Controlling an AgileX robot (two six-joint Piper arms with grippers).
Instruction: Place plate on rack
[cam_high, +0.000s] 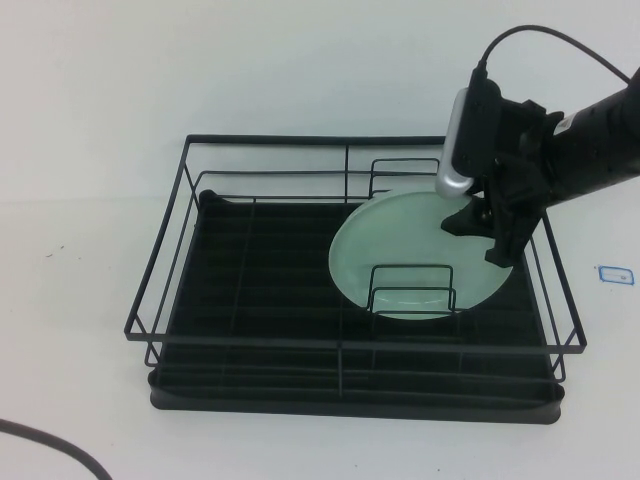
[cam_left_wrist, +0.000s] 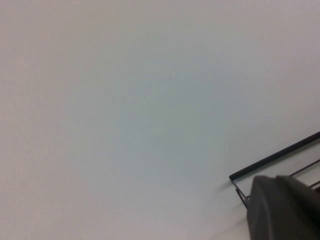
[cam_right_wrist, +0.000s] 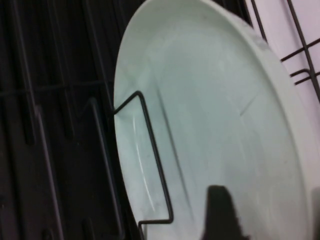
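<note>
The pale mint-green plate stands tilted inside the black wire rack, in its right half. Its lower edge sits behind a small upright wire loop, and its upper edge reaches a loop at the back. My right gripper is at the plate's right rim, open, with one finger over the plate's face and the other by the rim. The right wrist view shows the plate close up, a loop crossing it and a dark fingertip over it. The left gripper is out of the high view, held up high away from the rack.
The rack's ribbed black tray base is bare on the left half. Tall wire sides surround it. White table lies all around. A small blue-edged label lies at the far right and a dark cable at the front left.
</note>
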